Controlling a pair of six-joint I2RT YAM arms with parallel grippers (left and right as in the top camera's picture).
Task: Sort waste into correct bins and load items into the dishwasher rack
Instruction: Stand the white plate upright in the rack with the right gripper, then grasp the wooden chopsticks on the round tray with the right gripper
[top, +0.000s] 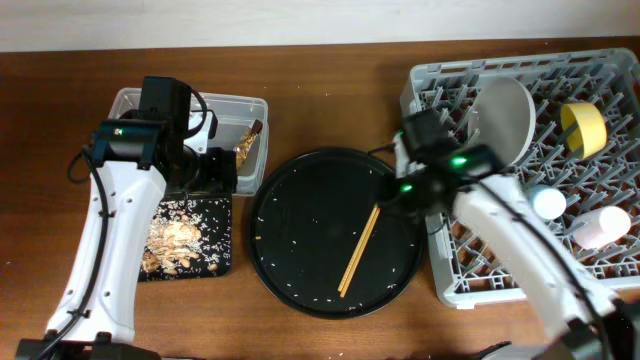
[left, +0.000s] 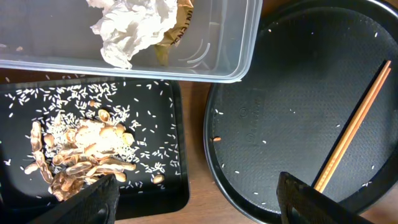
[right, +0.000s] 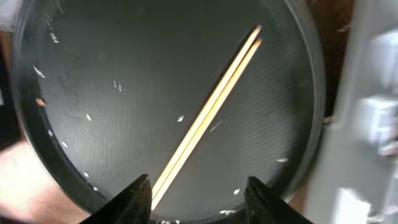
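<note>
The right gripper (right: 199, 204), fingers spread and empty, hovers over the two chopsticks (right: 208, 115) slanting 1-to-7 o'clock on the round black tray (right: 93, 93), where a shallow pinch could catch one stick or roll both aside.

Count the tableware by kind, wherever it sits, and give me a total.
Plates: 1, the grey plate
Bowls: 1, the yellow bowl
Cups: 2, the light-blue cup and the pink cup
Chopsticks: 2, the wooden chopsticks
Total: 6
</note>
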